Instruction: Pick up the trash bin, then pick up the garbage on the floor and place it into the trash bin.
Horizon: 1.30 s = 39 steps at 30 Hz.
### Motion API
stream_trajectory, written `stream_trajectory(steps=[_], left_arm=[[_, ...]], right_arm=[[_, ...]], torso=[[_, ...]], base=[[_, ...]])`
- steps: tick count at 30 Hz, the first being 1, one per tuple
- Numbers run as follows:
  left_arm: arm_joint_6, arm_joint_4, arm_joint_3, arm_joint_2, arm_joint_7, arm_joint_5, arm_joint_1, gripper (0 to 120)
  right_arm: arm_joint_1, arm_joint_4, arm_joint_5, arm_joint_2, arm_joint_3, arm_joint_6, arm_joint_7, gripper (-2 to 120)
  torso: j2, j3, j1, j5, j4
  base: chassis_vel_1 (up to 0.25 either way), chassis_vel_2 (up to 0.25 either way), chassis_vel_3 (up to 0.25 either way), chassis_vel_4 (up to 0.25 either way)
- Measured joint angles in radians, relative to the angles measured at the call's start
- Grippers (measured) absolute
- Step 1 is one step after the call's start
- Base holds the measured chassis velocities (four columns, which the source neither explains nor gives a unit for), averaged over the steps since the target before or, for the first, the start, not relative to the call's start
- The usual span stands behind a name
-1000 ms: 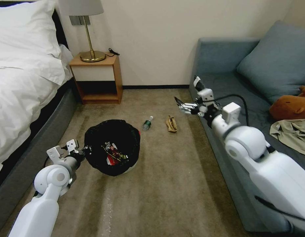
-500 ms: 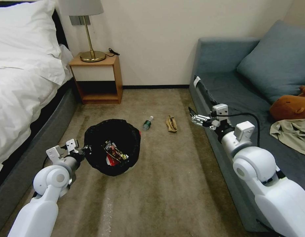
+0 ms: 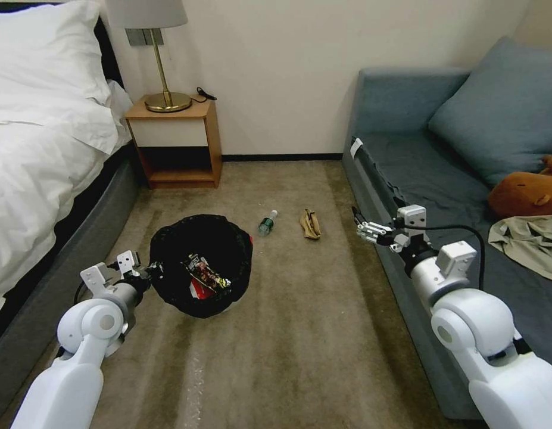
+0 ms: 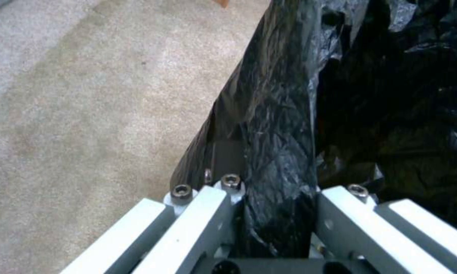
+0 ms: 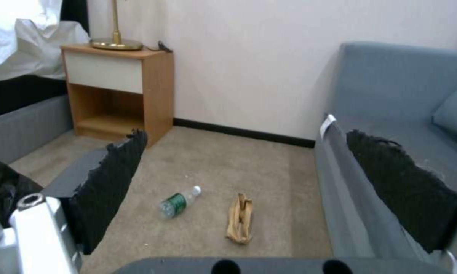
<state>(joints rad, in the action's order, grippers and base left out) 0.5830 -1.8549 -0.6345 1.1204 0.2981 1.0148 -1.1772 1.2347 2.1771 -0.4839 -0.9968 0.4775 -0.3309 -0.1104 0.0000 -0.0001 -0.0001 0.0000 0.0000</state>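
**A:** Head view, bedroom floor: your left gripper (image 3: 149, 269) is clamped on the near-left rim of the trash bin (image 3: 199, 265), which it holds up off the carpet (image 3: 299, 333) between the bed (image 3: 43, 155) and the sofa (image 3: 442, 167). A dark snack wrapper (image 3: 208, 274) and a red-white packet (image 3: 199, 291) lie inside the liner.

**B:** And what is left on the floor?

**A:** Two pieces, just beyond the bin toward the wall: a small green plastic bottle (image 3: 267, 222) and, just beside it on the sofa side, a tan crumpled scrap (image 3: 309, 224). Your right gripper (image 3: 364, 227) hangs by the sofa's front edge, jaws spread and empty. It is plainly the nearer arm; the scrap lies to its left and lower.

**B:** Left wrist view?

**A:** The fingers (image 4: 203, 220) pinch a fold of the black liner (image 4: 279, 144) over the bin's rim, carpet on one side, the dark interior on the other.

**B:** Right wrist view?

**A:** You look out between two wide-open black pads (image 5: 112, 182). The bottle (image 5: 178, 202) and the scrap (image 5: 240, 223) both lie ahead and below, inside the span of the jaws. The scrap's long axis runs roughly away from the camera; the bottle lies slantwise, cap toward the wall. In my judgement, the scrap needs only a drop forward and down.
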Motion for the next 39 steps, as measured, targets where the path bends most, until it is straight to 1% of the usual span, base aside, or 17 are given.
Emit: stream_trajectory(steps=[8, 12, 20, 25, 32, 35, 39], left_arm=[[-0.001, -0.001, -0.002, 0.005, -0.002, -0.005, 0.001, 2], [-0.002, -0.004, -0.002, 0.008, -0.003, -0.01, 0.0, 2], [-0.003, 0.0, 0.002, 0.008, -0.003, -0.012, 0.001, 2], [-0.005, 0.007, 0.001, 0.006, -0.004, -0.011, 0.004, 2], [-0.007, 0.014, -0.002, 0.002, -0.005, -0.009, 0.01, 2], [-0.007, 0.015, -0.003, 0.003, -0.005, -0.008, 0.012, 2], [-0.008, 0.015, -0.003, 0.003, -0.005, -0.008, 0.012, 2]], right_arm=[[0.042, 0.02, 0.021, -0.029, 0.025, 0.005, 0.014, 100], [0.097, 0.032, 0.067, -0.069, 0.06, 0.025, 0.043, 100], [0.098, 0.028, 0.078, -0.076, 0.054, 0.03, 0.052, 100], [0.084, 0.024, 0.071, -0.078, 0.05, 0.011, 0.053, 100], [0.097, 0.023, 0.073, -0.081, 0.059, 0.008, 0.059, 100], [0.104, 0.023, 0.079, -0.093, 0.061, 0.009, 0.064, 100], [0.128, 0.023, 0.114, -0.135, 0.063, 0.022, 0.08, 100]], torso=[[0.0, 0.0, 0.0, 0.0, 0.0], [0.0, 0.0, 0.0, 0.0, 0.0], [0.0, 0.0, 0.0, 0.0, 0.0], [0.0, 0.0, 0.0, -0.0001, 0.0], [0.0, 0.0, 0.0, 0.0, 0.0], [0.0, 0.0, 0.0, -0.0001, 0.0], [0.0, 0.0, 0.0, 0.0, 0.0]], base=[[0.0, 0.0, 0.0, 0.0], [0.0, 0.0, 0.0, 0.0], [0.0, 0.0, 0.0, 0.0], [0.0, 0.0, 0.0, 0.0], [0.0, 0.0, 0.0, 0.0], [0.0, 0.0, 0.0, 0.0], [0.0, 0.0, 0.0, 0.0]])
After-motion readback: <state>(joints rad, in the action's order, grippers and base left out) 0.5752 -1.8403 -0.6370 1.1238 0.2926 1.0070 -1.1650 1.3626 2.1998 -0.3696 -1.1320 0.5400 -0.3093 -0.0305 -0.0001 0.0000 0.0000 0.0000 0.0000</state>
